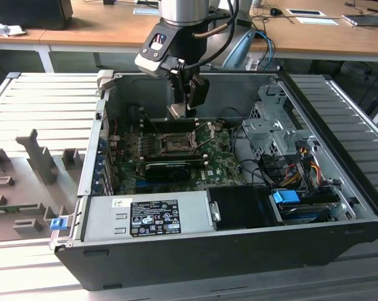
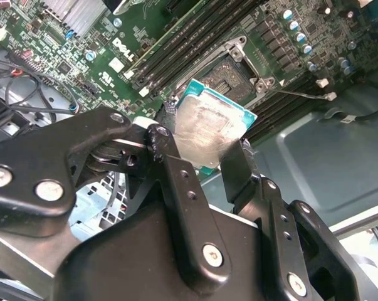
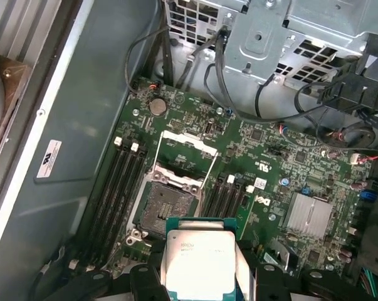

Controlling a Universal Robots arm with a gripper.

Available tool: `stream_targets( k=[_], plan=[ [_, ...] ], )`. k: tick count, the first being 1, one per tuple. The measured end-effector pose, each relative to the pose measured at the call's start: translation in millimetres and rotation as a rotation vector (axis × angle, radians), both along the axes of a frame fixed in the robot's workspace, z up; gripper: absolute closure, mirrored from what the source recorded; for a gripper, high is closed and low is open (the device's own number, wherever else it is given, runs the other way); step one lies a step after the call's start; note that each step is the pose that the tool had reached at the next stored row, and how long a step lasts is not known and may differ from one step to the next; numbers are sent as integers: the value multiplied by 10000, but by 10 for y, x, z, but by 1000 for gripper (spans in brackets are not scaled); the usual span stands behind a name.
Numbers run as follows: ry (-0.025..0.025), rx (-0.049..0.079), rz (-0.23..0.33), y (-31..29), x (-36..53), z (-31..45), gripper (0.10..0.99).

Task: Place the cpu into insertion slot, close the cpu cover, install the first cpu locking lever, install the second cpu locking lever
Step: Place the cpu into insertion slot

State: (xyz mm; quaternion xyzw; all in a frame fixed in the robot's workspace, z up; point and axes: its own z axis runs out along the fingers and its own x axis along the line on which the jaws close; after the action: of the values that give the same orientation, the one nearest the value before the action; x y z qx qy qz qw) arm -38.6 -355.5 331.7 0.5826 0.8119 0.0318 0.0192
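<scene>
I have the cpu [image 2: 210, 125] pinched by its edges in the gripper [image 2: 198, 149]. The two black fingers [image 2: 178, 185] are drawn in to the cpu's width and press on opposite sides. Its pale metal face is turned toward the second wrist camera, with a teal-green border showing round it.

In the exterior view the gripper [image 1: 183, 106] hangs over the open computer case [image 1: 239, 251]. It holds the cpu at its tip, above the green motherboard [image 1: 223, 164] and well apart from it.

The insertion slot [image 3: 167, 204] lies uncovered on the board, its dark contact bed exposed. In the first wrist view the cpu [image 3: 198, 260] sits just short of it, overlapping the slot's near rim in the picture. From the exterior view I read it as raised off the slot [image 1: 176, 143], not seated.

The cpu cover [image 3: 190, 139] stands flipped open on the side of the slot away from the cpu, and the green board shows through its cut-out. Long black memory slots [image 3: 123, 182] run along both flanks of the slot.

A bank of black memory slots [image 1: 167, 168] lies just beside the slot on the near side in the exterior view. A grey power supply box [image 1: 145, 216] sits against the near wall, and a metal drive cage [image 1: 270, 125] stands toward the exterior view's right
</scene>
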Motion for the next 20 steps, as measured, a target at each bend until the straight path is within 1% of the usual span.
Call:
stream_targets(
  k=[7,15,20],
  plan=[
    [1,-1,-393,0,0,-12,557],
    [0,-1,-1235,0,0,-32,557],
    [0,0,-1642,0,0,-43,557]
  ],
)
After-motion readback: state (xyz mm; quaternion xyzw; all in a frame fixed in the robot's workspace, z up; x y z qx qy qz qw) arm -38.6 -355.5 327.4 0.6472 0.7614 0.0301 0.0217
